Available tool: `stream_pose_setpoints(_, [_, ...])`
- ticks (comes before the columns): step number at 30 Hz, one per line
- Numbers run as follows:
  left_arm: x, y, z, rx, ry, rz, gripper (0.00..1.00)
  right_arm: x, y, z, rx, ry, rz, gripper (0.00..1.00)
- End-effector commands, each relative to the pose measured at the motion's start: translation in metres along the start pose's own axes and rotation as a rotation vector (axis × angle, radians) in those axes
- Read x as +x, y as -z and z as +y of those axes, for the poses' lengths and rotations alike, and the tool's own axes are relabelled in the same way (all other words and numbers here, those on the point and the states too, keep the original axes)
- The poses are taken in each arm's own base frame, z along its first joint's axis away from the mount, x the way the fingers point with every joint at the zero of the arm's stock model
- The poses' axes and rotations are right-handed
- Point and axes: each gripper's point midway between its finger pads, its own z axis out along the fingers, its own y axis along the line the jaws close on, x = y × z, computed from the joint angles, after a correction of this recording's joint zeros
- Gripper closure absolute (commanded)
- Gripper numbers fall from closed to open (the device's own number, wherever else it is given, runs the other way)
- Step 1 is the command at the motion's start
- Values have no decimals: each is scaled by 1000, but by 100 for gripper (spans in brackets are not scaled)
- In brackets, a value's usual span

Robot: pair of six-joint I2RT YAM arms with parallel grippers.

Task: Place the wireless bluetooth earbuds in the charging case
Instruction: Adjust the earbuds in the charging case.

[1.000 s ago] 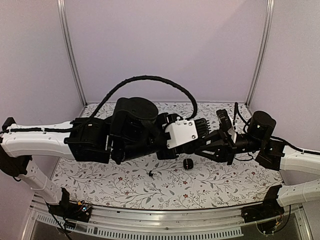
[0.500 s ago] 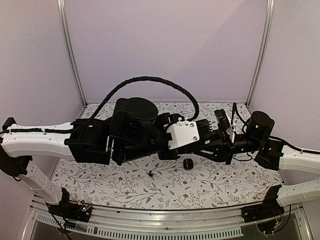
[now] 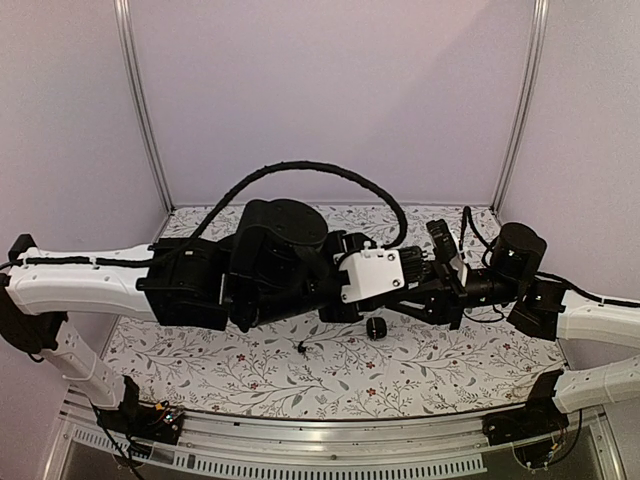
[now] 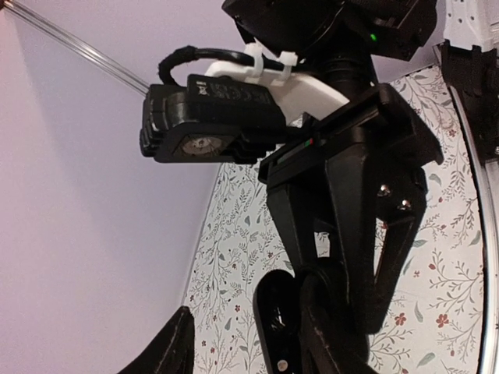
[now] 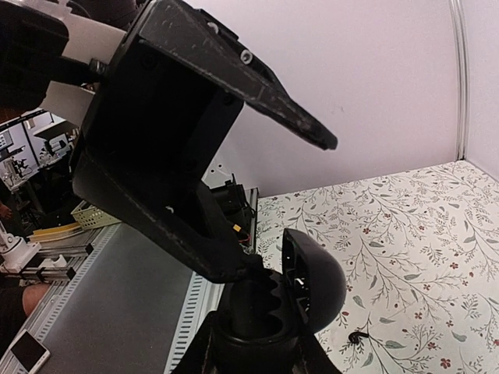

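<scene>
A white tablecloth printed with grey leaves (image 3: 250,375) lies below the black gripper fingers (image 5: 265,93); plain lilac walls (image 3: 330,90) and silver aluminium posts (image 3: 140,110) stand beyond them.

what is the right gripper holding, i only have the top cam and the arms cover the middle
Observer: The right wrist view shows the right gripper clamped on the charging case, and the case's lid stands open.
Operator: ok and is the left gripper shut on anything
Observer: No. In that same view the left gripper is only partly open. Its lower finger reaches down to the mouth of the case. I cannot tell what lies inside the case.
</scene>
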Motion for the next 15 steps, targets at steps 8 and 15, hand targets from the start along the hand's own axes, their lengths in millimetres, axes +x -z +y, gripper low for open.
stream_pose_setpoints(8, [-14,14,7,8,21,-41,55,-8,3,9,-26,82,-25,98])
stream_pose_setpoints(15, [-38,60,46,-42,108,-200,54,-1,7,13,-32,150,-22,97])
